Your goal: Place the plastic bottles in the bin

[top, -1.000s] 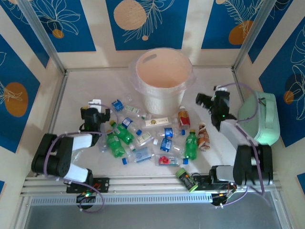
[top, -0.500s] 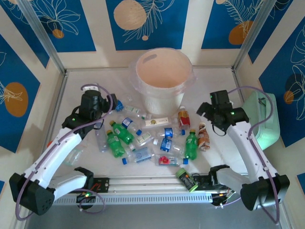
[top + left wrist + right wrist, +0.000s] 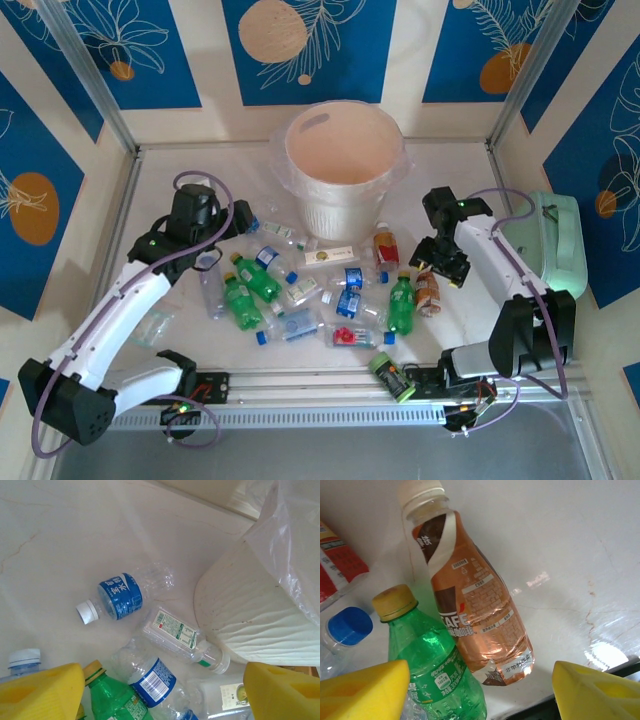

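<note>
Brown-labelled bottle (image 3: 475, 615), lettering crisp at wrist, fuzzy overhead, between open right claw (image 3: 480, 686); left claw (image 3: 161, 692) open.

Both arms stretch forward and bend down. The left gripper (image 3: 228, 222) points slantwise to the right, its yellow pads (image 3: 42, 692) wide apart. The right gripper (image 3: 443, 268) points down, jaws apart, holding nothing.

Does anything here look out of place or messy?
Yes: the plastic bottles lie scattered on their sides before the bin, and one dark bottle sits apart on the metal rail at the near edge.
</note>
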You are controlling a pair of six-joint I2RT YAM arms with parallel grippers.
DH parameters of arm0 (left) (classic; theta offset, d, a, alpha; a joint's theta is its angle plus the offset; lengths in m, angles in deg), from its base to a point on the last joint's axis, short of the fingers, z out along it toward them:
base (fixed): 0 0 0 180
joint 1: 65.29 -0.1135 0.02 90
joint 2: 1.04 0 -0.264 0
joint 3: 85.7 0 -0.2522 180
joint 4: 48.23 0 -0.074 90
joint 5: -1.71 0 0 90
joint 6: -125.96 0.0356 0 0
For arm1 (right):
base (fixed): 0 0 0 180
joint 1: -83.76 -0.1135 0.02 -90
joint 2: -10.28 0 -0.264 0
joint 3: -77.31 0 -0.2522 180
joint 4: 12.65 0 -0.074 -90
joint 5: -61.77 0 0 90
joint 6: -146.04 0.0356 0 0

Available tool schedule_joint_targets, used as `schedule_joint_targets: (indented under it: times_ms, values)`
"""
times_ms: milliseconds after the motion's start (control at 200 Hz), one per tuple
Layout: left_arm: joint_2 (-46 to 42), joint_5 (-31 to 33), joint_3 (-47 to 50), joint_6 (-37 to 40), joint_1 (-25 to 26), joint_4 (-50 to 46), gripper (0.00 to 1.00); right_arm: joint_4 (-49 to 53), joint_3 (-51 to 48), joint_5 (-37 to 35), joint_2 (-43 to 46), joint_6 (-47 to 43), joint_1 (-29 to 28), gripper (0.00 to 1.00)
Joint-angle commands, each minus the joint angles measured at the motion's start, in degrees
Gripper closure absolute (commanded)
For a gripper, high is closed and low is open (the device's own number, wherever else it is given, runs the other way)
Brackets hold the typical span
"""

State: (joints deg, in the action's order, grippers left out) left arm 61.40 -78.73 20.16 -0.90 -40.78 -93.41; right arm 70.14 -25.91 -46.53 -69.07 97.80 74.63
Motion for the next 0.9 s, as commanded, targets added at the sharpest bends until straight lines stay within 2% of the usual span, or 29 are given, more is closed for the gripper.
schedule_joint_targets:
  times_ms: [0, 570, 895]
  values:
    - [0.5, -2.42, 0.55, -1.34, 0.28, -0.62, 0.19, 0.53, -2.12, 4.09, -1.68, 0.44, 0.4, 0.24]
    - [-0.64, -7.43, 3.95, -3.94, 0.28, 2.02, 0.23, -8.59, -8.21, 9.24, -10.27, 2.41, 4.69, 0.19]
    - [-1.31, -8.15, 4.98, -4.87, 0.27, 2.45, 0.23, -12.79, -8.74, 8.6, -15.19, 2.89, 7.11, 0.25]
